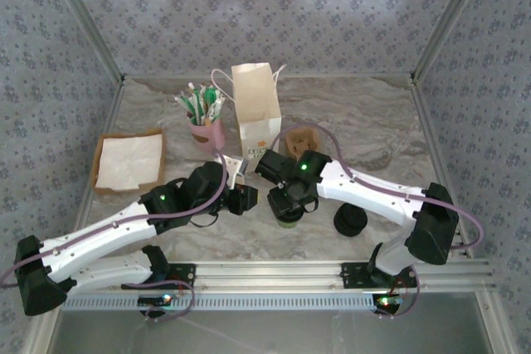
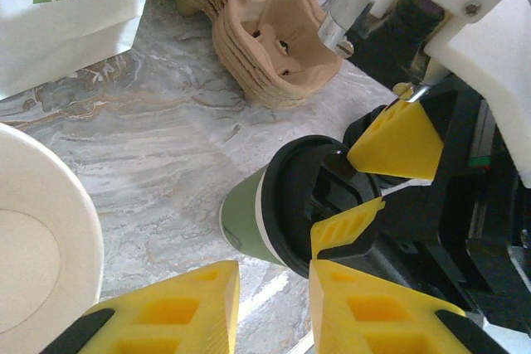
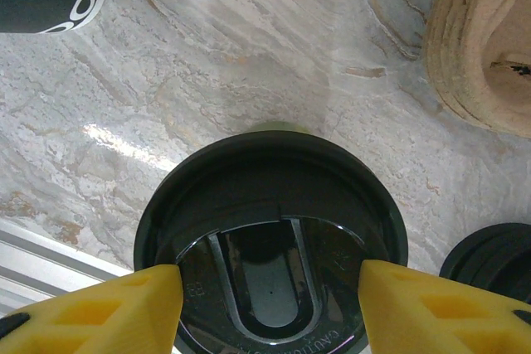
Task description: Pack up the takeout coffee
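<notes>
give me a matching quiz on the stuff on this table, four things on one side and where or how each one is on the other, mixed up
Things:
1. white bag
2. pink cup
3. napkin tray
4. black lids

Descriptions:
a. furthest left of all
b. near side, just right of the takeout coffee
c. standing upright at the back, middle
d. stuffed with green and white sticks

Pairs: 1-c, 2-d, 3-a, 4-b
</notes>
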